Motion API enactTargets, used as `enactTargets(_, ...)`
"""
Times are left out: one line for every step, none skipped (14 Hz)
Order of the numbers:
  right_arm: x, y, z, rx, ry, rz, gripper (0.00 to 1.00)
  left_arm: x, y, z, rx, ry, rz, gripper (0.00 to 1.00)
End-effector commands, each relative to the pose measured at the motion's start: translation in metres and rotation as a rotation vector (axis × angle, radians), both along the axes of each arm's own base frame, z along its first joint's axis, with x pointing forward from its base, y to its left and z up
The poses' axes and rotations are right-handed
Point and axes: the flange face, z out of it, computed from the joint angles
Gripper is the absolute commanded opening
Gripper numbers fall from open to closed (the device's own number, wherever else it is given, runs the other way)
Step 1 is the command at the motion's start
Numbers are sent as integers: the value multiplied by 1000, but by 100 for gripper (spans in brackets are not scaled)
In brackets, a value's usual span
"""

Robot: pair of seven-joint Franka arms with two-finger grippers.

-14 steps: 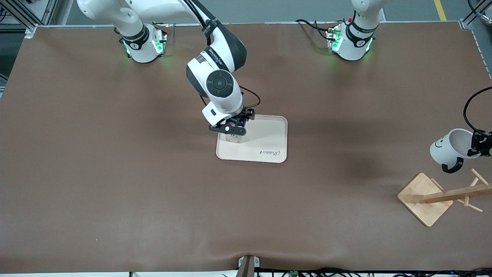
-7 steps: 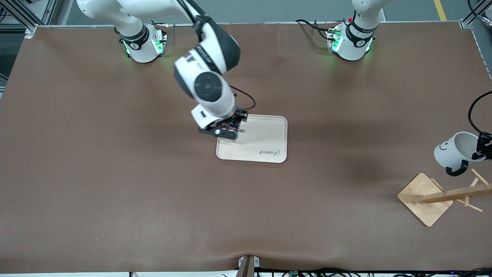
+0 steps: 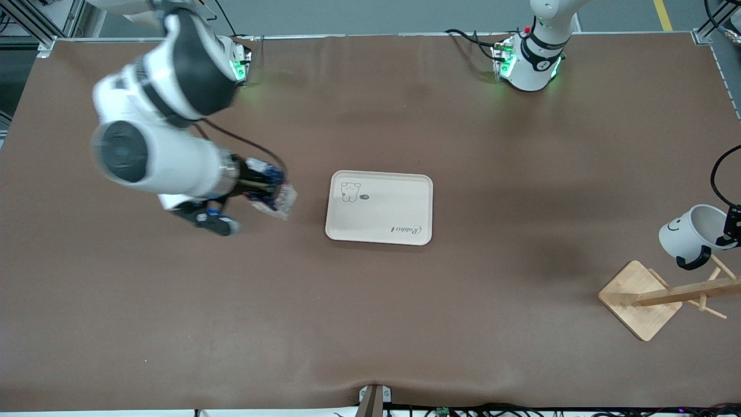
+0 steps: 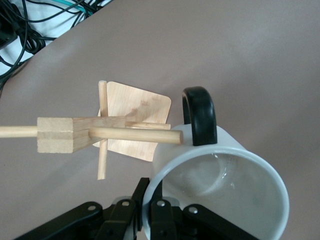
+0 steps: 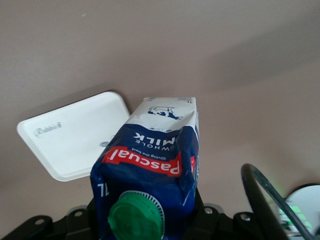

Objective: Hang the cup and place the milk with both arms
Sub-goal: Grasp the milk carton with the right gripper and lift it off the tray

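Observation:
My right gripper is shut on the milk, a dark blue carton with a green cap. It holds the carton tilted in the air over the bare table, beside the white tray toward the right arm's end. My left gripper is shut on the rim of the white cup. The cup is about upright, just above the wooden rack. In the left wrist view the black handle sits by the tip of a rack peg. I cannot tell whether they touch.
The tray carries only a small printed picture and lettering. The rack stands near the table edge at the left arm's end, its pegs pointing several ways. Cables lie off the table's edge near the rack.
The right arm has carried the milk off the tray and swung it toward its own end of the table. The left gripper has lowered the cup closer to the rack.

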Motion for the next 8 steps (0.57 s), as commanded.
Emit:
enactTargets(-12, -66, 3, -44, 18, 68, 0, 5, 10, 4, -36, -27, -1, 0)
enactTargets(-18, -97, -2, -61, 31, 69, 0, 5, 11, 4, -38, -29, 0, 0)
enactTargets(-23, -130, -7, -46, 44, 82, 0, 6, 11, 6, -37, -32, 0, 0)
enactTargets(-27, -160, -13, -17, 44, 109, 0, 5, 11, 6, -36, -30, -1, 0)
enactTargets(-32, -187, -18, -2, 32, 133, 0, 4, 10, 8, -40, -26, -1, 0)
enactTargets(-35, -215, -26, 12, 29, 156, 0, 3, 10, 8, -44, -26, 1, 0)
enactTargets(-38, -240, -36, 34, 39, 178, 0, 3, 12, 7, -44, -24, -8, 0)
enactTargets(-41, -266, -47, 56, 43, 188, 0, 3, 13, 6, -43, -26, -37, 0)
